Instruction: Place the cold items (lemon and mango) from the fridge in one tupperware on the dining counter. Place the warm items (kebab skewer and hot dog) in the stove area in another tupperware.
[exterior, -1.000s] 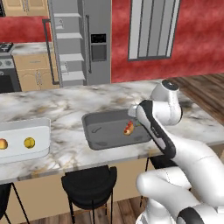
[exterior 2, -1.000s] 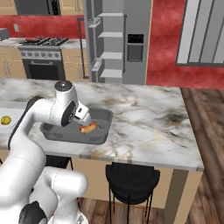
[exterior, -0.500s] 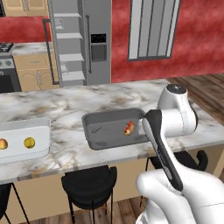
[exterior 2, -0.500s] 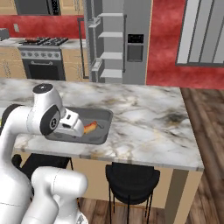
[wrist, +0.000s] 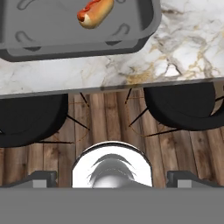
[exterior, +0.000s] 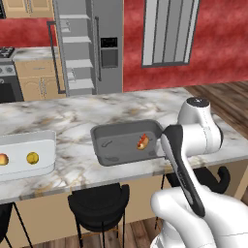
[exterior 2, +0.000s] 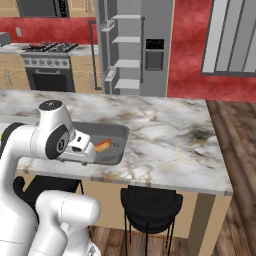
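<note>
Gripper: wide, empty | hot dog: in grey tupperware, surface's near edge | risk: kebab skewer forgotten

Arm drawn back from grey tupperware toward bench near edge; hot dog left uncovered inside; jaws opened slightly wider.

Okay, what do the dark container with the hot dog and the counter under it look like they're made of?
The dark container looks like matte grey plastic, possibly metal: uniform colour, soft rounded corners, moulded ridges on its floor, no strong reflections. The counter looks like polished marble or a stone imitation: white with grey and gold veining, a slight sheen. As a render, either could differ.
</note>
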{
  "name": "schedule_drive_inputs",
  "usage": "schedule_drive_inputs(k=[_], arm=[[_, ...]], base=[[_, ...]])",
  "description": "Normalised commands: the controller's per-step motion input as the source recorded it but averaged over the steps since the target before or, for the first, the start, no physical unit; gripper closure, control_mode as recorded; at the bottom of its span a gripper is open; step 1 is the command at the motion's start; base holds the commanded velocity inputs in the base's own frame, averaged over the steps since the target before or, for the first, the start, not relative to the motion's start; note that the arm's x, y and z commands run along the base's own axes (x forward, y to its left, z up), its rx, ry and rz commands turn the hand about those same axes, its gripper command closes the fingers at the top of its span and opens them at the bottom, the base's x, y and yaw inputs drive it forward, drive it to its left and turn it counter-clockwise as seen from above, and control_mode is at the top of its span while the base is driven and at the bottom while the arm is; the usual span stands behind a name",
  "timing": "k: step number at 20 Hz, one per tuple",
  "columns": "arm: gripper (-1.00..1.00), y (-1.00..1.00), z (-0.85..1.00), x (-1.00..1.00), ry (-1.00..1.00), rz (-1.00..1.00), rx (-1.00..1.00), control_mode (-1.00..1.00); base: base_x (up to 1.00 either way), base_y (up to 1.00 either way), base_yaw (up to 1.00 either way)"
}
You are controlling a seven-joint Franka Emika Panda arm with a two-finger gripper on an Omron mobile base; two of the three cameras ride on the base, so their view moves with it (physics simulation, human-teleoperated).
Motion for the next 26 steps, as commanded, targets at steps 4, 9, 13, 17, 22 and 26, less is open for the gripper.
schedule_drive_inputs(k=[4, 9, 13, 17, 22, 26], arm=[[-1.00, 0.00, 0.00, -0.04, 0.01, 0.00, 0.00, -1.00], [-1.00, 0.00, 0.00, -0.21, 0.00, 0.00, 0.00, 1.00], [-1.00, 0.00, 0.00, 0.00, 0.00, 0.00, 0.00, 1.00], [-1.00, 0.00, 0.00, 0.00, 0.00, 0.00, 0.00, 1.00], [-1.00, 0.00, 0.00, 0.00, 0.00, 0.00, 0.00, 1.00], [-1.00, 0.00, 0.00, 0.00, 0.00, 0.00, 0.00, 1.00]], base=[[0.00, 0.00, 0.00], [-0.13, 0.00, 0.00], [-0.92, 0.00, 0.00], [-1.00, 0.40, 0.01], [-0.56, 0.97, 0.06], [-0.13, 1.00, 0.13]])
